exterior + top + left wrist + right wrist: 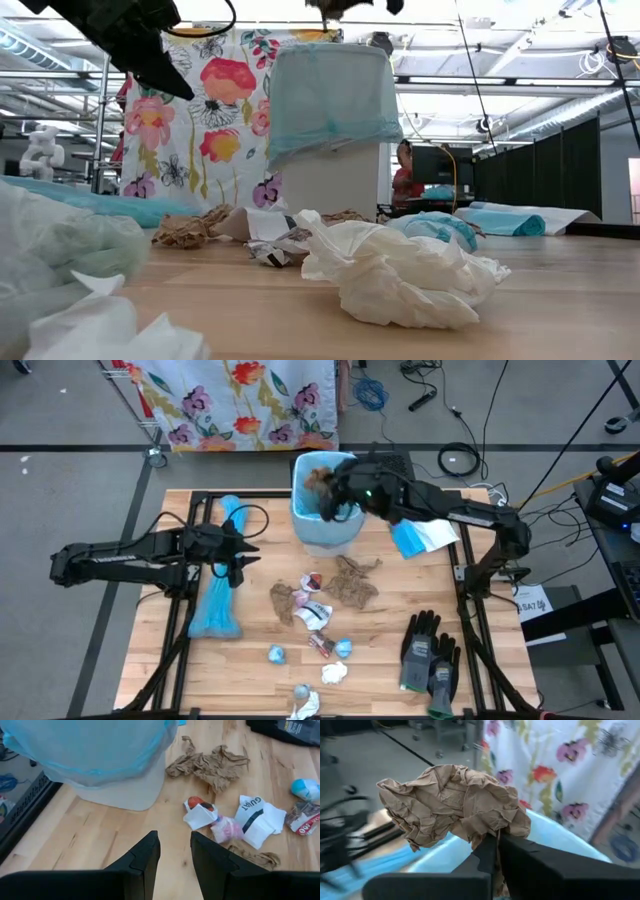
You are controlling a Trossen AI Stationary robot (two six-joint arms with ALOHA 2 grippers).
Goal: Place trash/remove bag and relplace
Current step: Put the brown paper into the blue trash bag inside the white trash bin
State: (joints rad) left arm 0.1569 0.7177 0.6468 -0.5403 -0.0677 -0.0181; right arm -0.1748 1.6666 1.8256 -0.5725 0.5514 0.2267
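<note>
A white bin (325,510) lined with a pale blue bag (330,90) stands at the table's far middle. My right gripper (332,490) hangs over its open mouth, shut on a crumpled brown paper wad (452,802). More trash lies on the table nearer the front: a brown paper wad (352,582), white wrappers (257,817), blue bits (277,654) and white tissue (333,672). My left gripper (175,852) hovers open to the left of the bin with nothing between its fingers. My right gripper pinches the wad's lower edge (482,837) between its two fingers. The fingers reach in from the table's right side, slanting slightly down. The wad stands out beyond the fingertips, lifted clear above the bin's blue-lined rim (555,837).
A folded blue bag (215,600) lies along the table's left side under my left arm. A blue-and-white packet (420,538) lies right of the bin. A pair of grey-black gloves (430,655) rests at the near right. A flowered cloth (240,400) hangs behind the table.
</note>
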